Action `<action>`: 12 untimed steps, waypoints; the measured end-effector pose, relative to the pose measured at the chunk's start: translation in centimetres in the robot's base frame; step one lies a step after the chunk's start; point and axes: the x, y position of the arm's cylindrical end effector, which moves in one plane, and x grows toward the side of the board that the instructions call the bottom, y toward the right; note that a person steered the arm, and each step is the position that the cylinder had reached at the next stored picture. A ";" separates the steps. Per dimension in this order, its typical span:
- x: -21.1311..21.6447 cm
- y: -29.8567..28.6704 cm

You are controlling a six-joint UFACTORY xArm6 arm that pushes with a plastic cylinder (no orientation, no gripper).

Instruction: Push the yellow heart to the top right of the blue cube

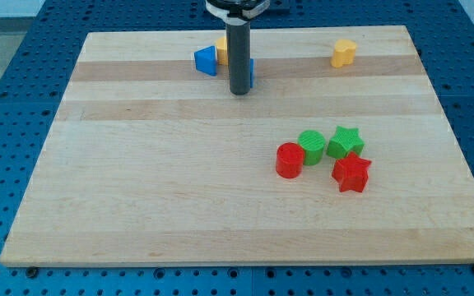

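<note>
Currently my tip rests near the view's top, just in front of a blue cube that the rod mostly hides; no pincer exists, only the rod. A blue block sits beside it, with a yellow piece behind. Well apart, toward the view's right, lies the yellow heart. Judged step: approach not yet begun; next, reach the heart's far side and push leftward.
</note>
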 end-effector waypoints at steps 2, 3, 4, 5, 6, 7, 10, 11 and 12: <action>-2.3 16.4; -5.2 20.9; -8.0 21.1; -9.3 20.9; -9.3 21.3; -9.3 22.2; -9.1 19.9; -8.7 18.0; -8.5 18.3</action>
